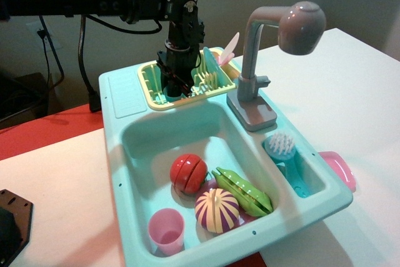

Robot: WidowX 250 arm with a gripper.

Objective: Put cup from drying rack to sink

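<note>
Observation.image: jaws (175,85) perhaps hiding cup

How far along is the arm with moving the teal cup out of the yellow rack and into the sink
Early stage. Done: the gripper is lowered into the drying rack. In hand: it appears to be reaching for the cup, which its body hides, so I can't confirm a grasp. Left: lifting the cup out and setting it in the sink, whose basin holds a pink cup and toy food but no teal cup.
</note>
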